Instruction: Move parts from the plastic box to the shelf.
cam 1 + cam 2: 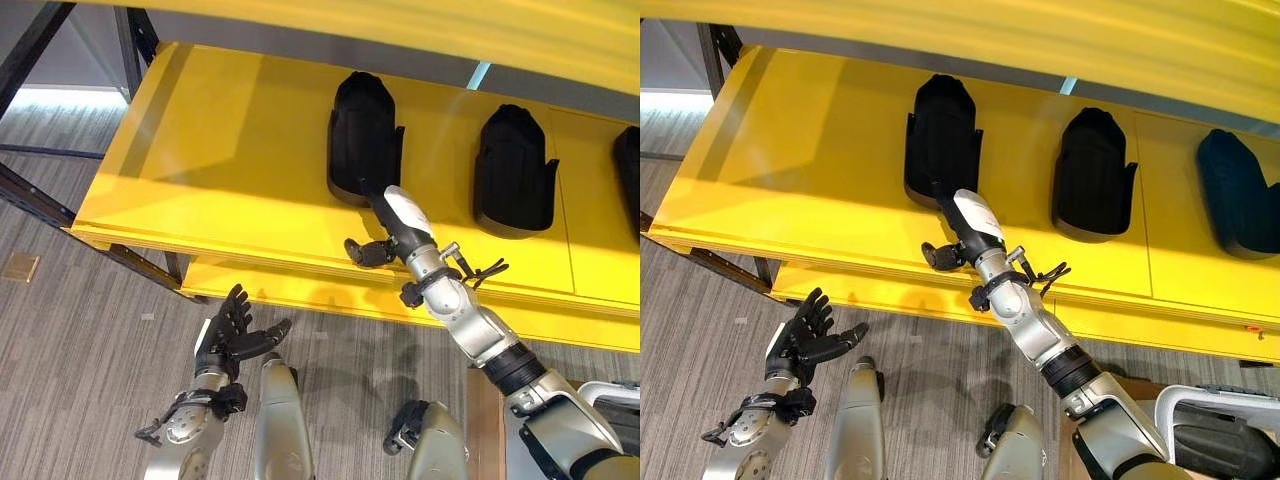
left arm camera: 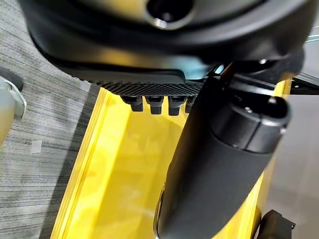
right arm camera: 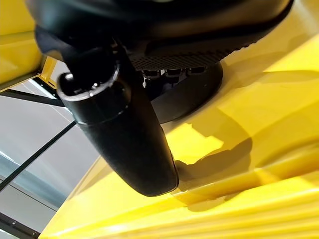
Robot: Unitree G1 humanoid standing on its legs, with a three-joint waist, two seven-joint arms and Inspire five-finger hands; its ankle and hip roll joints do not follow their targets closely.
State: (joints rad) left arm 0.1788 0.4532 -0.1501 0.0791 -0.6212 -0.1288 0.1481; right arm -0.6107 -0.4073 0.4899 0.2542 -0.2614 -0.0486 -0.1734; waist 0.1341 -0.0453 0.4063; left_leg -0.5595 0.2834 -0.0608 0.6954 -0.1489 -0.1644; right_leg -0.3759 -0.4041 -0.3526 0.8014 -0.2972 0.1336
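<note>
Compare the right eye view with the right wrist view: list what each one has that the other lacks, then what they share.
Right eye view alone: three black parts lying in a row on the yellow shelf, the middle part, the rightmost part, and the left hand open above the grey floor. Right wrist view alone: the underside of the right hand from close up. Shared: the right hand at the leftmost part and the yellow shelf.
</note>
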